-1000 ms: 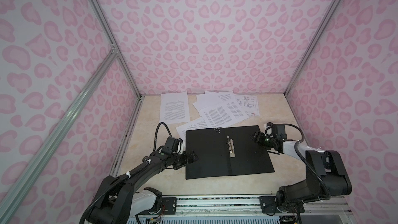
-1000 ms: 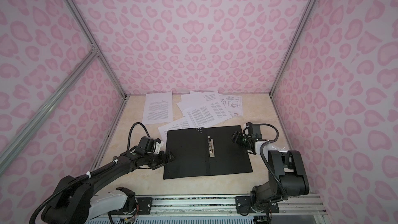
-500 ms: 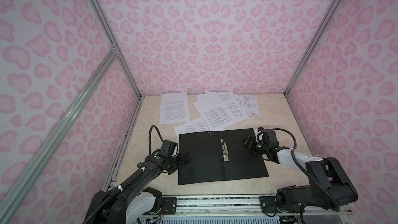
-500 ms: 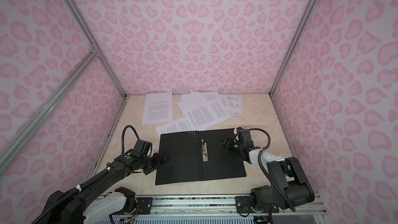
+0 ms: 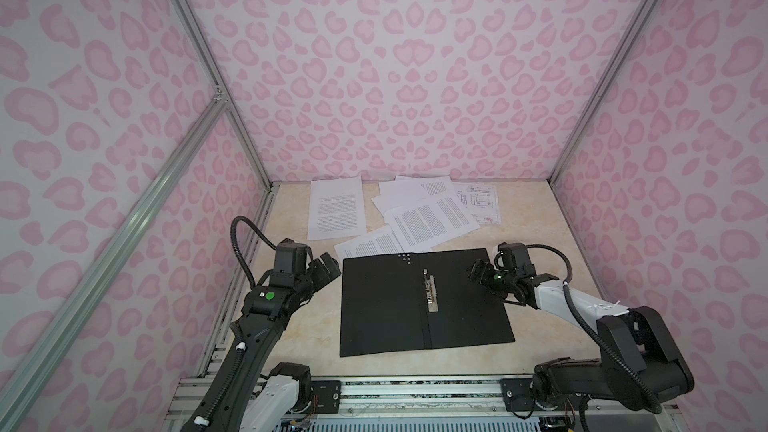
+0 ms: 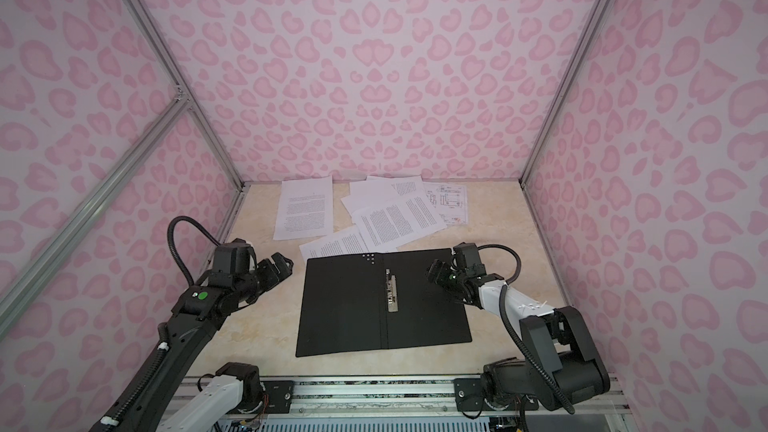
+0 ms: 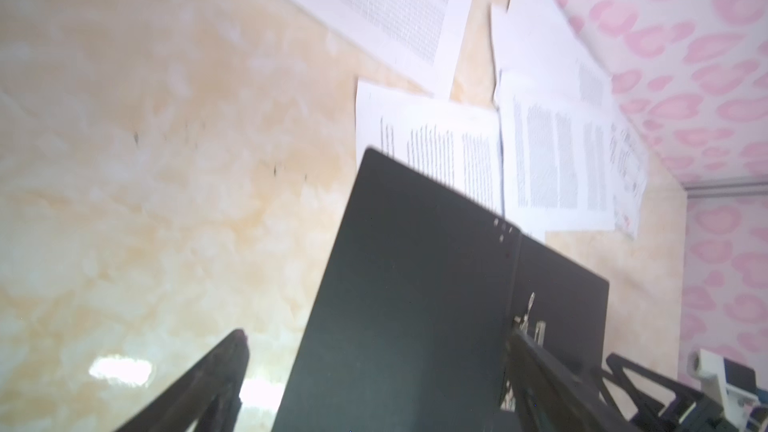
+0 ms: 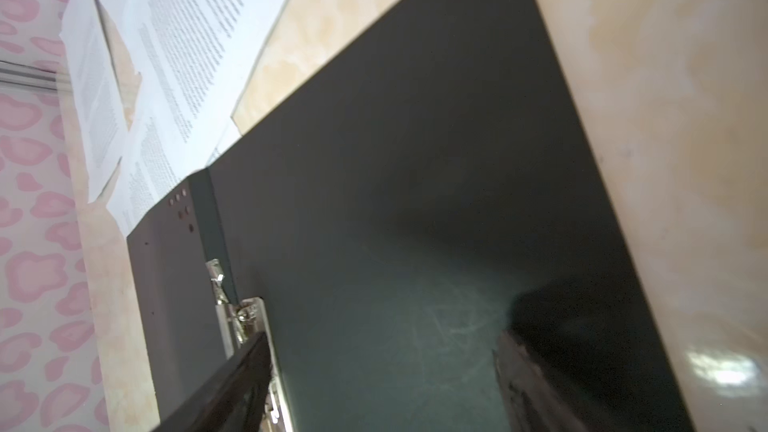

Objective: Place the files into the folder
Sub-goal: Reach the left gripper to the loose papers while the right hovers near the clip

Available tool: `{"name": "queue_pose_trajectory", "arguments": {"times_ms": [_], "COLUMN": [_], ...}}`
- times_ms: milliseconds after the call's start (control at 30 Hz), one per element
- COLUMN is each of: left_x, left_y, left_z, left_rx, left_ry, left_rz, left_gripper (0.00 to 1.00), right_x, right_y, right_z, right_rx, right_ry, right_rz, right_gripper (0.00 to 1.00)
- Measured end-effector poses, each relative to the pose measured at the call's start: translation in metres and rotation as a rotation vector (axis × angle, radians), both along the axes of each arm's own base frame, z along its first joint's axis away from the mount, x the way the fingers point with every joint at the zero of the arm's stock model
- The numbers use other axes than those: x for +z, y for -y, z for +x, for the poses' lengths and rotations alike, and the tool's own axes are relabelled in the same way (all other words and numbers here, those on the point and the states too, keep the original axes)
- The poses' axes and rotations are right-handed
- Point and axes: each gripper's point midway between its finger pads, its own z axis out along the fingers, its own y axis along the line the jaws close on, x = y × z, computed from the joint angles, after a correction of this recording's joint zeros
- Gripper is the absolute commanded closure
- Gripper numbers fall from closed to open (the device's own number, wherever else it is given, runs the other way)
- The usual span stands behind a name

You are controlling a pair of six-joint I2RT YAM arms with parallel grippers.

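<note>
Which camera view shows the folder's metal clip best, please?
Both top views: the clip lies whole and unblocked, though small. The right wrist view is closer but part is hidden; the left wrist view blurs it.

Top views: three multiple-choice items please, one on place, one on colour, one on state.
1. Where do the loose white printed paper sheets lie relative to the flat rectangular folder with the metal spine clip?
A. on it
B. beyond it, toward the pink-patterned back wall
C. nearer the robot bases

2. The folder's upturned face is:
A. orange
B. white
C. black

3. The folder is:
A. open flat
B. shut
C. standing on edge

Answers:
1 B, the sheets spread past its far edge.
2 C, both leaves show black.
3 A, both leaves lie flat with the clip exposed.
</note>
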Motion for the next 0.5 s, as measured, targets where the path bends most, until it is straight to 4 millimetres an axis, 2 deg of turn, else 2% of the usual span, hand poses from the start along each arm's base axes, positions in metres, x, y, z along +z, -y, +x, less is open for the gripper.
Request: {"name": "queue_pose_trajectory", "arguments": {"times_ms": [67, 167, 233, 300, 400, 500], "left_x": [0.011, 0.008, -0.002, -0.016, -0.043, -0.072], "left_y": [-0.007, -0.016, -0.025, -0.042, -0.065, -0.081], "left_z": [0.022, 0.054, 0.077, 0.109, 0.148, 0.186], "left_rx": [0.006, 0.007, 0.011, 0.048, 0.078, 0.064], "left_ry": [0.011, -0.011, -0.048, -0.072, -0.130, -0.168], "left_rz": [-0.008, -0.028, -0.052, -0.067, -0.074, -0.065], "left_gripper": [0.03, 0.01, 0.02, 0.06, 0.11, 0.15], "right_x": [0.016, 0.028, 0.027, 0.026, 0.027, 0.037], "right_y": [-0.009, -0.019, -0.023, -0.029, -0.035, -0.042], "right_z": [0.012, 0.017, 0.014, 0.012, 0.010, 0.012], "right_rx": [0.035, 0.075, 0.099, 0.129, 0.177, 0.223], "right_ry": [0.038, 0.071, 0.069, 0.067, 0.068, 0.091], "right_rz": [0.001, 0.010, 0.018, 0.027, 0.035, 0.048], "right_gripper": [0.15, 0.14, 0.13, 0.12, 0.11, 0.11]}}
